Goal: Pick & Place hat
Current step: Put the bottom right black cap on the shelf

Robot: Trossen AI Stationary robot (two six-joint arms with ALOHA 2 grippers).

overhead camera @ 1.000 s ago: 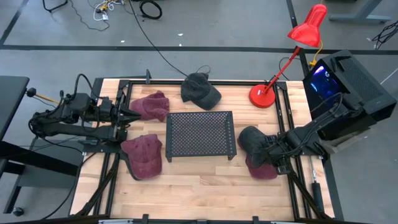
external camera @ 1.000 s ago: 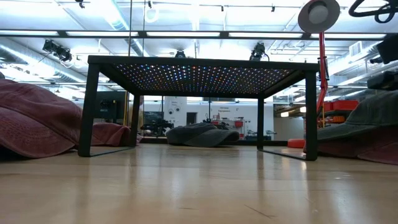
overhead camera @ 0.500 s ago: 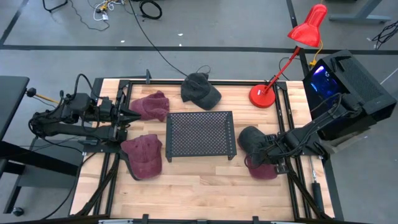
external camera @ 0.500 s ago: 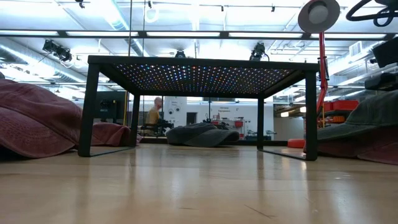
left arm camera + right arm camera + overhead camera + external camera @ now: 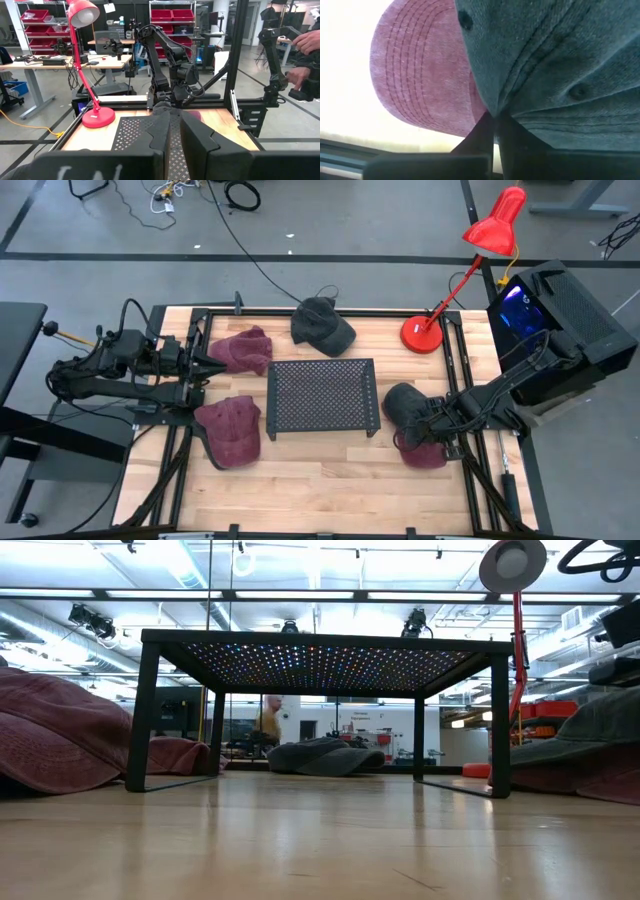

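Your right gripper [image 5: 493, 131] has just pinched closed from a wide stance onto the dark grey cap [image 5: 403, 402], which lies atop a maroon cap [image 5: 426, 454] at the table's right side; judged, the grasp is made and lifting comes next. Your left gripper [image 5: 172, 131] waits, fingers nearly together and empty, by the left edge. The butcher-block tabletop [image 5: 330, 480] carries a black mesh stand [image 5: 322, 395], a red desk lamp [image 5: 470, 265] and three more caps. A person now passes far behind.

The word "Equipment" on a far wall sign and an HP logo on the computer can be read
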